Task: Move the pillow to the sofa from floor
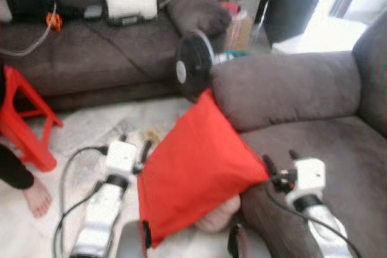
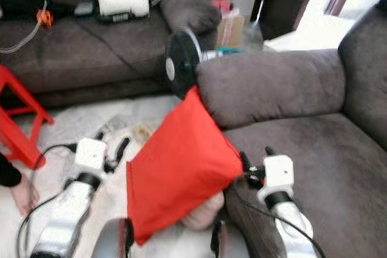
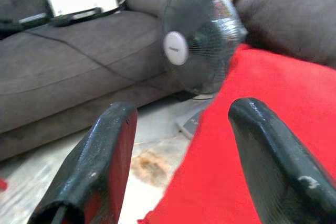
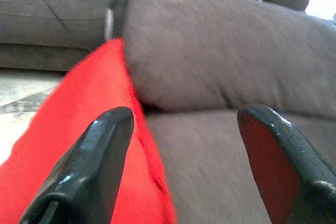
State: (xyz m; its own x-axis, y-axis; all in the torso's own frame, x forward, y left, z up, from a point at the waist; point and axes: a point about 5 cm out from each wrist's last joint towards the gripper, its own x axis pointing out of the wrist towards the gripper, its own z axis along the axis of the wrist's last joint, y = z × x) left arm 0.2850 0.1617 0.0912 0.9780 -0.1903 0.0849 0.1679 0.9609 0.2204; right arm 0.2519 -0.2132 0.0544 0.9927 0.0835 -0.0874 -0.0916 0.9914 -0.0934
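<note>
**Pillow pressed between two arms at the sofa's edge**

The red pillow (image 1: 196,167) stands tilted against the front of the near sofa (image 1: 314,143), its top corner in front of the left end of the sofa's armrest (image 1: 284,86) and its lower corner hanging low near the floor (image 1: 91,125). The left pincer (image 1: 134,156) sits at the pillow's left edge and the right pincer (image 1: 278,170) at its right edge, so the pillow appears squeezed between the two arms rather than pinched by either one. In each wrist view the black fingers (image 3: 100,166) stand wide apart with red fabric beside them, not between closed tips.

The step in hand looks like the lift-and-carry onto the seat. The next move likely calls for both arms to rise together and swing right, keeping inward pressure so the soft pillow does not slip, and clearing the armrest and the fan (image 1: 193,64) just behind it.
</note>
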